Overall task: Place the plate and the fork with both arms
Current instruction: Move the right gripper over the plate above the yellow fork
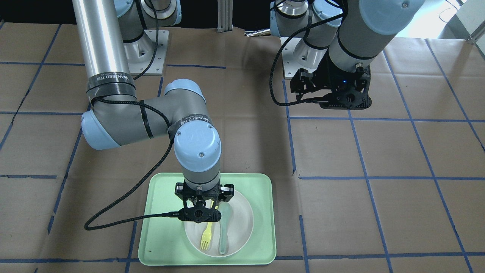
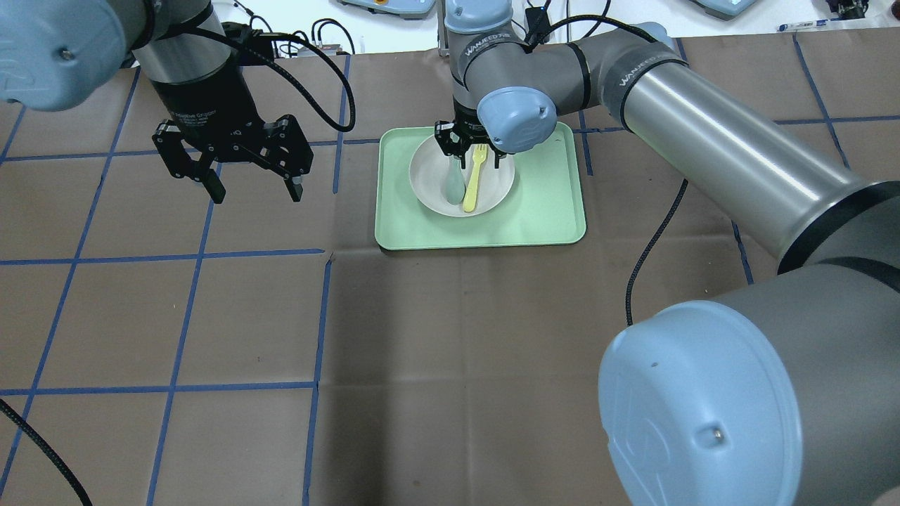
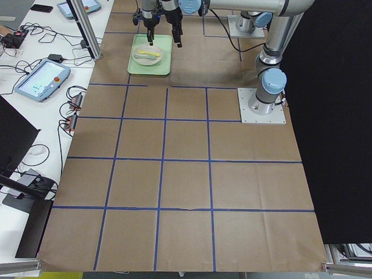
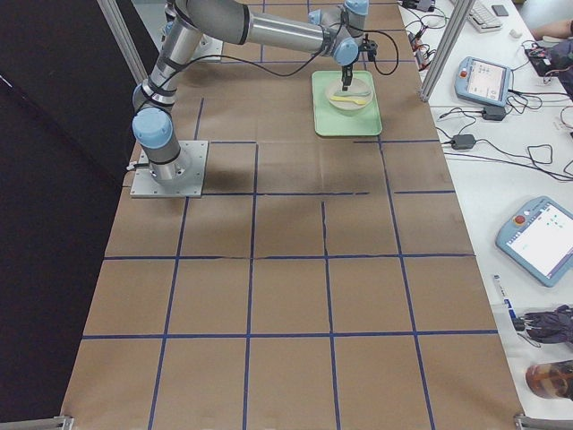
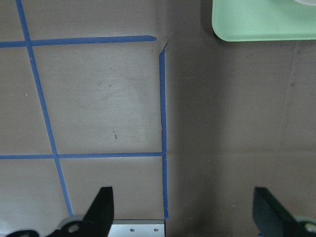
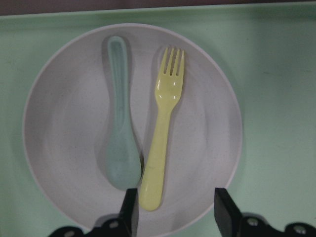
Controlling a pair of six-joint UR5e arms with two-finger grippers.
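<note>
The round off-white plate [image 6: 64,123] lies in the light-green tray [image 6: 276,98]. The pale-yellow fork [image 6: 160,148] lies on the plate beside a grey-green spoon [image 6: 118,143], the fork's handle toward my right gripper. My right gripper [image 6: 175,212] is open just above the plate's near edge, and the end of the fork's handle lies between its fingers, close to the left one. It grips nothing. In the overhead view my right gripper [image 2: 470,158] leaves the fork's [image 2: 472,186] tines in view. My left gripper [image 2: 256,191] is open and empty above bare table, left of the tray [image 2: 548,211].
The table is covered in brown paper with a blue tape grid. The left wrist view shows only a corner of the tray [image 5: 261,19] at top right. The spoon [image 1: 223,231] lies close beside the fork [image 1: 206,237]. Both arm bases stand at the table's robot side.
</note>
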